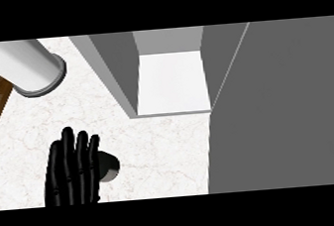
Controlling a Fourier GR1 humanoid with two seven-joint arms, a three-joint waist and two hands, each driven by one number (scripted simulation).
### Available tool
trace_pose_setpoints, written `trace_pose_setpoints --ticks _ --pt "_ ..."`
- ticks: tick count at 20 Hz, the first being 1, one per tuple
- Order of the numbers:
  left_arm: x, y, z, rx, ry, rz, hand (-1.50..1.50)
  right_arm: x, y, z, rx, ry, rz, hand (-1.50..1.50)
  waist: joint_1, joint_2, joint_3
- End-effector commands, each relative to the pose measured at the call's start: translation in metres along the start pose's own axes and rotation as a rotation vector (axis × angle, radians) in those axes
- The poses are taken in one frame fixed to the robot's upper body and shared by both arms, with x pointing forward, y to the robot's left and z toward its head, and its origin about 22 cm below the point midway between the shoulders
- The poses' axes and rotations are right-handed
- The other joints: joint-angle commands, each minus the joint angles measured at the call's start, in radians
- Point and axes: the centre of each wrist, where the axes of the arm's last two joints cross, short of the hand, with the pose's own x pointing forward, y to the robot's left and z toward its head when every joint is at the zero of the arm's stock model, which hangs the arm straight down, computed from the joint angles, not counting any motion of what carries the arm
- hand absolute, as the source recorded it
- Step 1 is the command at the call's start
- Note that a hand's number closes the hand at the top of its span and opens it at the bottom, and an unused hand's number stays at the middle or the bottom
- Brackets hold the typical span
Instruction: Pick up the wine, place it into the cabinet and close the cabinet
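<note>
One black robot hand (73, 167). One dark round object (110, 168). One white cylinder with grey rim (25, 66). One grey open cabinet with white floor (115, 69). One large grey door panel (287, 115). One white marbled desk (165, 150).

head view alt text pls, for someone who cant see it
The robot's left hand, fingers straight, is beside a dark rounded object, probably the wine, on a white marble counter. Ahead, the cabinet stands open showing a white shelf, its grey door filling the right; a white cylinder sits upper left.
</note>
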Motion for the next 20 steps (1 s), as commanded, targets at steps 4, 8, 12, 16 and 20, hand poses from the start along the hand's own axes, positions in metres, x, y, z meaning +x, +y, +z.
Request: trace_pose_setpoints --ticks 4,8,12,16,20 --pt "0.031 0.012 0.007 0.029 0.005 0.068 -1.5 0.034 0.014 0.024 -0.026 -0.041 -0.004 -1.5 -0.003 -0.001 -0.001" --pt "0.038 0.029 0.015 0.049 0.006 0.043 -1.5 0.024 0.01 0.018 -0.034 -0.033 -0.013 -1.5 0.0 0.0 -0.001" --pt "0.042 0.042 0.015 0.08 0.021 0.029 -1.5 0.03 0.006 0.022 -0.019 -0.058 -0.001 -1.5 0.001 -0.001 -0.001" --pt "0.038 0.049 0.009 0.111 0.006 0.01 -1.5 0.029 0.006 0.011 -0.016 -0.045 0.009 -1.5 0.004 0.0 -0.002" --pt "0.041 0.06 0.011 0.117 0.043 0.008 -1.5 0.03 0.004 0.009 -0.026 -0.052 0.009 -1.5 0.004 0.0 -0.002"
